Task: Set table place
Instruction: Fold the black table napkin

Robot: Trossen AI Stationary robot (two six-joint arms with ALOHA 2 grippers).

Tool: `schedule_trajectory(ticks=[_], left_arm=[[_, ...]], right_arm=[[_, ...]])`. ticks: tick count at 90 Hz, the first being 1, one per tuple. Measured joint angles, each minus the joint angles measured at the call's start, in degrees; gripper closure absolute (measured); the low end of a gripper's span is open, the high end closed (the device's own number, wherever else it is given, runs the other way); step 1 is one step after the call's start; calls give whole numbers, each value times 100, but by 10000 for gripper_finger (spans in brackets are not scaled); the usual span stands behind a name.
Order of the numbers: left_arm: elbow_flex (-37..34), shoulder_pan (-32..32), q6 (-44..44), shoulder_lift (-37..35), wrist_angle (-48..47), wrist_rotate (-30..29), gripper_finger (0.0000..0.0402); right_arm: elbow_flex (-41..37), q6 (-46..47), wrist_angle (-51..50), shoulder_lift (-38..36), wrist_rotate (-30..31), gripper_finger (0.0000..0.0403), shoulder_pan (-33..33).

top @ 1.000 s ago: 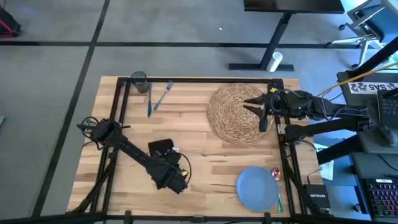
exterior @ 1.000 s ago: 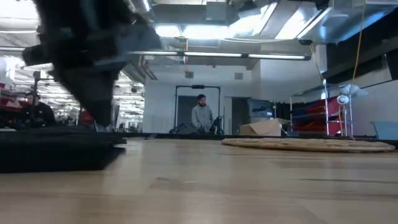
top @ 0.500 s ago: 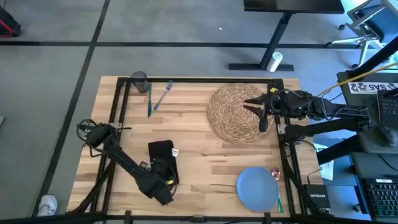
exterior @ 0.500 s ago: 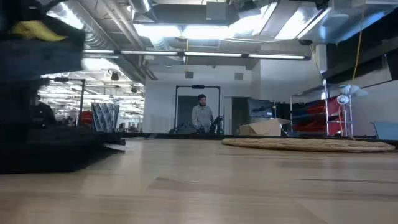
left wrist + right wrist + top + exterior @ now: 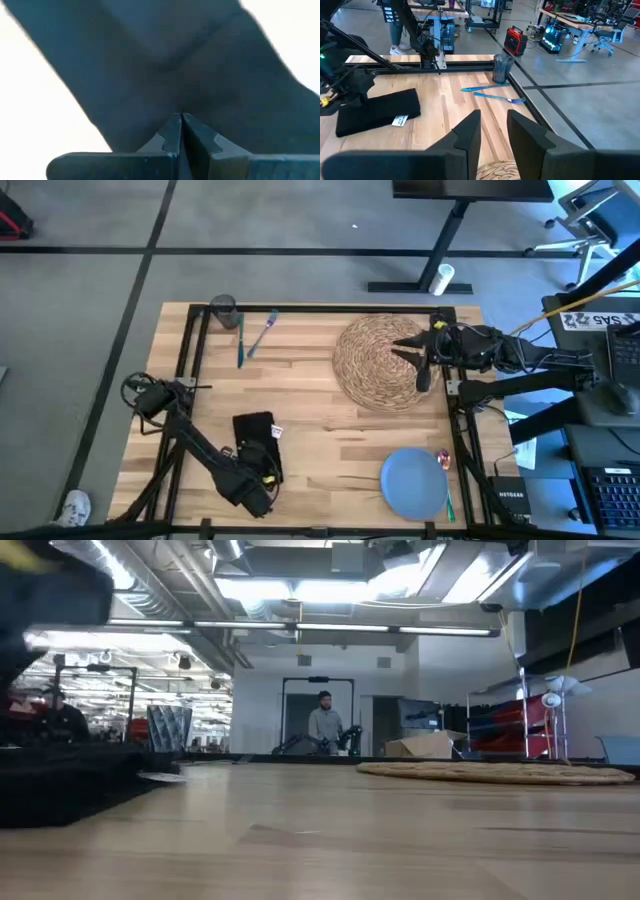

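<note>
— Two arms, but only one is busy? Which step is this?

— The napkin (image 5: 256,436), I judge. The left gripper (image 5: 262,463) is pinched shut on its near edge, low on the table (image 5: 310,385). The right gripper (image 5: 412,350) waits over the placemat (image 5: 378,362), fingers parted, holding nothing.

— And next?

— Carry the napkin across, beside the placemat. The plate (image 5: 414,483) sits at the near right corner; fork (image 5: 263,333) and glass (image 5: 223,311) are far left.

— Changed since a second ago?

— The left arm has drawn back toward the near edge, dragging the napkin slightly left.
</note>
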Motion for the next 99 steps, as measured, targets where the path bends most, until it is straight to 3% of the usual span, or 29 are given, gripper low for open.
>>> schedule_trajectory(ticks=[15,29,54,99], left_arm=[[384,234,412,0,-347,-389,401],[400,441,715,-2,-558,-282,401],[-82,527,958,0,167,-142,401],[-317,94,389,-2,116,356,401]], right_arm=[[0,0,2,0,0,320,-2],[0,0,2,0,0,320,0],[0,2,2,-2,-2,320,-2],[0,2,0,-2,-2,320,0]])
